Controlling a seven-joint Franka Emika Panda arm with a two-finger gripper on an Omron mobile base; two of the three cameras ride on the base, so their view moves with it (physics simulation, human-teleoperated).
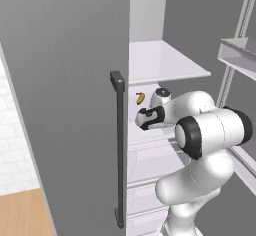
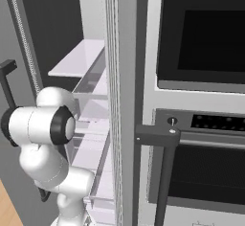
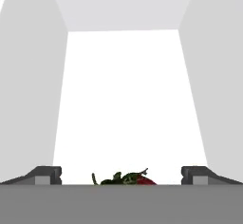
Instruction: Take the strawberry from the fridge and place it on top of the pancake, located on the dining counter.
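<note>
Jaws: spread wide; in the hand view the two dark tips of the gripper [image 3: 121, 175] stand far apart at the lower left and lower right, nothing pinched between them.
Left tip: one of the fingertips [image 3: 45, 174] sits low at the left, apart from the fruit.
Strawberry: the strawberry [image 3: 128, 179] lies between the tips on the white floor of the compartment, dark green leaves to the left and a sliver of red to the right; its lower part is hidden behind the grey body of the gripper.
Compartment: white walls rise on both sides and a pale back wall closes the far end.
Fridge door: in the left base view the grey door of the fridge [image 1: 65, 95] stands on the left with its long dark handle [image 1: 119, 150].
Banana: a small yellow banana [image 1: 140, 98] lies on a white shelf just right of the handle, beside the robot's wrist.
Arm: the white arm [image 1: 210, 130] reaches into the open fridge, hand at shelf height.
Oven: in the right base view a dark oven [image 2: 201, 124] stands right of the fridge.
</note>
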